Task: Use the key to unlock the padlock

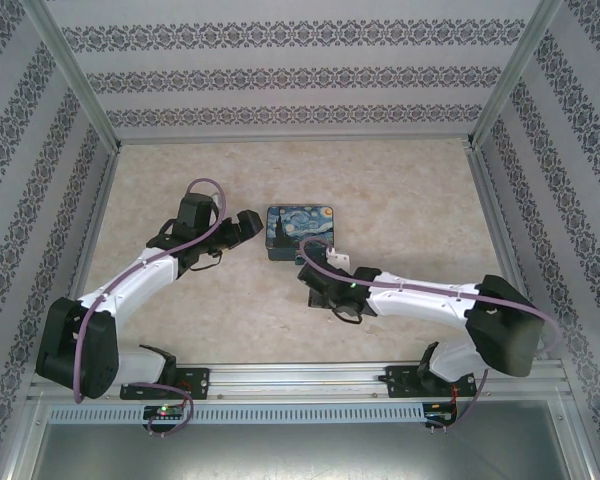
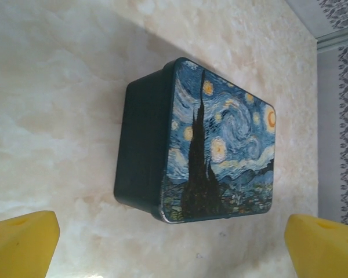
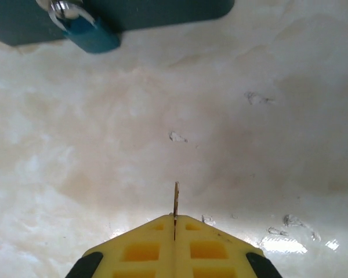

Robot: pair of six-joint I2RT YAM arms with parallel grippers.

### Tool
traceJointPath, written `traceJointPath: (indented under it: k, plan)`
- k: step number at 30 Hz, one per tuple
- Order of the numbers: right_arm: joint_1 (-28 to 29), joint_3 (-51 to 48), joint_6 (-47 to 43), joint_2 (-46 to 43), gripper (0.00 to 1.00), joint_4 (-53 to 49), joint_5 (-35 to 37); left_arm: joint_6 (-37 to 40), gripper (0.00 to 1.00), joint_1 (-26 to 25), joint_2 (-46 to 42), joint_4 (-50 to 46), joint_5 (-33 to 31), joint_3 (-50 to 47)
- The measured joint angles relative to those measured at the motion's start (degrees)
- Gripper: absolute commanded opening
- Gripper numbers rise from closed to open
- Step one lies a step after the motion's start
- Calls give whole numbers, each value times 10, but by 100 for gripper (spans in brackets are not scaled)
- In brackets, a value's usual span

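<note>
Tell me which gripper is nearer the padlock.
Right. The right gripper, shut on the key, faces the padlock on the tin across bare table. The left gripper, open, sits off the tin's left end.

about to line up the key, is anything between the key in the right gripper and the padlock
Nothing visible does. The key sticks out of the shut right gripper, and bare table lies between it and the padlock, which sits against the tin.

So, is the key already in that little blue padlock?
No, the key sticks out of the shut right gripper, with bare table between it and the padlock.
</note>
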Motion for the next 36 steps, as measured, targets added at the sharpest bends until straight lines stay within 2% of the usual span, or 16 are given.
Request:
traceJointPath:
  k: [9, 18, 26, 36]
  plan:
    - [-38, 1, -52, -76, 0, 27, 2, -122, 100, -14, 0, 71, 23, -21]
    - [-92, 18, -104, -134, 0, 118, -12, -294, 91, -30, 4, 198, 48, -39]
    - [-149, 44, -79, -126, 0, 212, -68, -430, 80, -61, 34, 313, 50, -32]
    - [-151, 62, -22, -73, 0, 293, -99, -557, 68, -105, 107, 463, 22, -26]
